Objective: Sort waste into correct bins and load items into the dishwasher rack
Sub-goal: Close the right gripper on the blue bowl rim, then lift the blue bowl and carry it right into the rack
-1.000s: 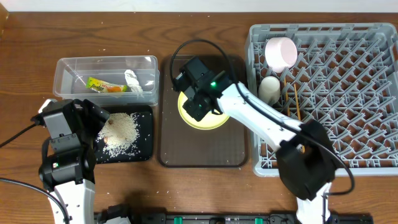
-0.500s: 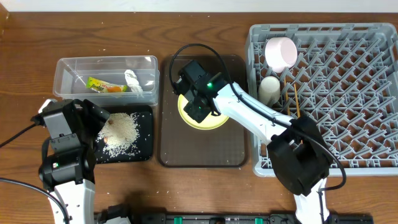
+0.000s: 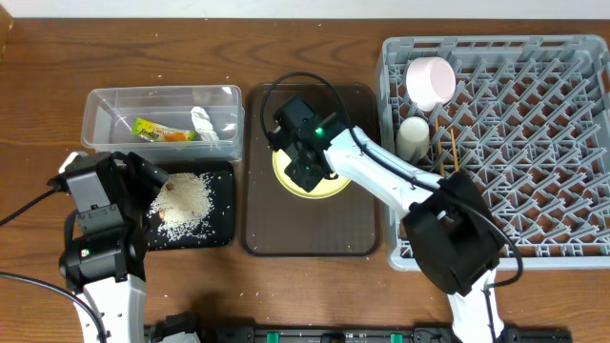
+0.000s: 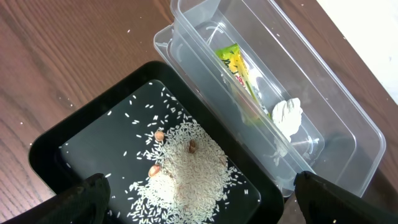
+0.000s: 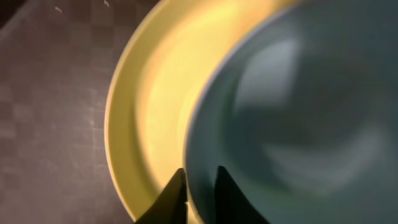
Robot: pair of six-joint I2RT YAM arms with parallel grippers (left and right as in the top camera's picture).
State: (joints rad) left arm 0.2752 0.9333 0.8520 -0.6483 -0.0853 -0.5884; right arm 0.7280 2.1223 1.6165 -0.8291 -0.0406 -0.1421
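My right gripper point(image 3: 307, 162) point(image 5: 200, 186) is shut on the rim of the light blue bowl point(image 5: 298, 112), one finger inside and one outside. The bowl sits on the yellow plate point(image 3: 324, 186) point(image 5: 149, 106) and is hidden under the gripper in the overhead view. My left gripper point(image 3: 143, 186) point(image 4: 199, 208) is open and empty over the black tray point(image 3: 221, 217) point(image 4: 93, 137) holding rice scraps point(image 3: 186, 200) point(image 4: 186, 168). The clear tub point(image 3: 105, 105) point(image 4: 336, 112) holds the wrapper point(image 3: 162, 131) point(image 4: 239, 71) and tissue point(image 3: 204, 124) point(image 4: 287, 115). The grey rack point(image 3: 534, 143) holds the cup point(image 3: 431, 81), white bowl point(image 3: 414, 136) and chopsticks point(image 3: 452, 157).
The plate rests on a dark brown serving tray point(image 3: 305, 233) between the black tray and the rack. A few brown nut-like bits lie in the rice point(image 4: 158, 135). The right arm's cable loops above the plate.
The right arm's elbow has swung left and the gripper has shifted slightly over the plate. The left arm has not moved.
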